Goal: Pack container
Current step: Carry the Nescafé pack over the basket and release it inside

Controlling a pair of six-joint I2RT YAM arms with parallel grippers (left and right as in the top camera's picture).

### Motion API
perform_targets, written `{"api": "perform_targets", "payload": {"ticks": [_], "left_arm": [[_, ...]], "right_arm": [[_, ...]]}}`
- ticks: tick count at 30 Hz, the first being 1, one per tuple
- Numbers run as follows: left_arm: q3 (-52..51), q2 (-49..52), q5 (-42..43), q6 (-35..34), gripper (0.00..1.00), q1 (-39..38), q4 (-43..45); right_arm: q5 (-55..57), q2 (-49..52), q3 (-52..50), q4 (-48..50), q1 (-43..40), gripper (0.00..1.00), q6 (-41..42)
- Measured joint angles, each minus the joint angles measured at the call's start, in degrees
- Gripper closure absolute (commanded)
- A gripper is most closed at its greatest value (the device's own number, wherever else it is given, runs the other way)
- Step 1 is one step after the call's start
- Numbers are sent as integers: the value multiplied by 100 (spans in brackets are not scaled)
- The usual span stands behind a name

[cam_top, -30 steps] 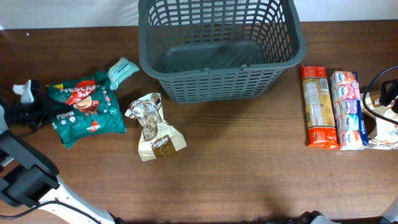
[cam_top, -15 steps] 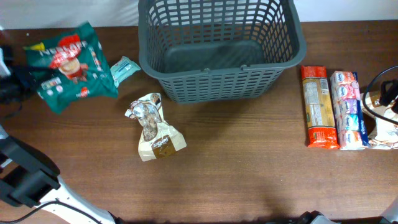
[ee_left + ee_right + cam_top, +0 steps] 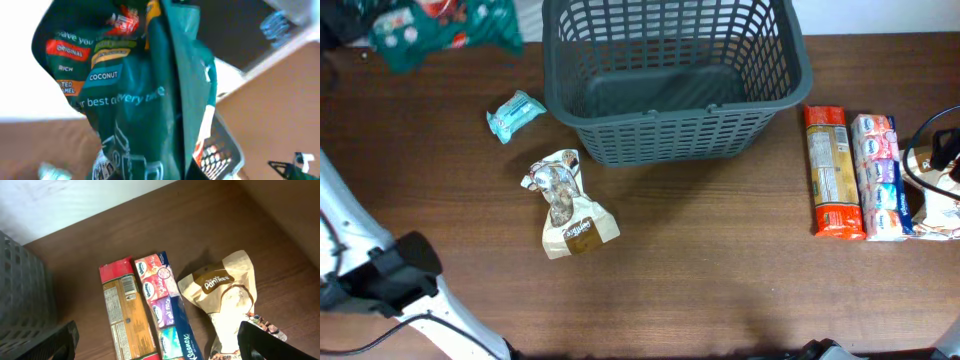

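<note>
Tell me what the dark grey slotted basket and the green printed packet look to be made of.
The dark grey slotted basket looks like rigid moulded plastic with a matte finish: even lattice slots and a thick smooth rim. The green printed packet looks like thin flexible plastic film, probably glossy: it creases and folds, with a sheen over the print.

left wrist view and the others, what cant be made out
- Left wrist view: the green bag fills the middle of the frame and hides the left gripper's fingers; its lower print is blurred.
- Overhead: the top edge cuts off that bag; the right edge cuts off the beige bag.
- Right wrist view: the bottom edge cuts off the right gripper and the red packet.
</note>
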Motion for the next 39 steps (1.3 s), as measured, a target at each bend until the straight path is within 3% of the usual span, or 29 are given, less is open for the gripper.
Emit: {"api": "perform_targets", "payload": {"ticks": [5,11,16,20,25,28,35,39], "left_arm": [[887,-83,-2,-708,98,-970,601],[994,-160,-142,-487,98,-2422,345],[979,-160,-1397,219,98,-3497,-619],[809,-160,-2514,702,98,-3910,-907],[162,-157,-3943,1198,98,-4350,-782],[-470,-160,-4531,1366,98,-4531,-157],[-2507,-157,-4990,1456,98,-4621,1137],[-3215,-149,-5086,1453,98,-4621,1342]], "right_arm": [[-15,0,0,0,0,1,-4],[-15,0,0,-2,0,1,0],[-15,0,2,2,0,1,-2],[-17,0,4,0,0,1,-2],[-17,0,9,2,0,1,0],[-17,0,9,2,0,1,-4],[-17,0,9,0,0,1,-2],[-17,0,9,0,0,1,-4]]}}
